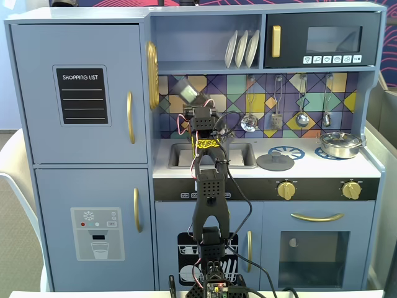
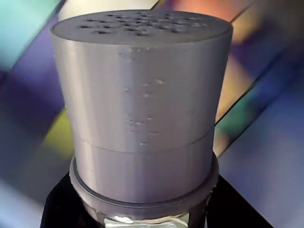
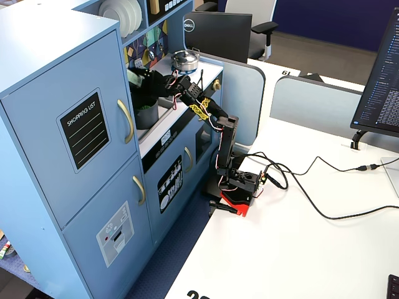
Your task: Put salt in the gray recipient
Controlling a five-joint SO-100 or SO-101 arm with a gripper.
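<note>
My gripper [image 1: 193, 102] is shut on the salt shaker [image 1: 188, 90] and holds it tilted in front of the tiled backsplash, above the sink. In the wrist view the shaker's light gray cap [image 2: 142, 104] with its holes on top fills the picture, with the black jaws on either side of its base. In a fixed view from the side, the gripper [image 3: 144, 81] holds the shaker [image 3: 133, 76] just above the dark-gray pot [image 3: 148, 113], which stands in the sink area. In the front fixed view the arm hides the pot.
A flat gray lid [image 1: 275, 162] with a knob lies on the left burner. A shiny steel pan [image 1: 340, 144] sits on the right burner. Utensils [image 1: 302, 118] hang on the backsplash. A shelf with plates [image 1: 242, 48] is overhead, and the cabinet wall is to the left.
</note>
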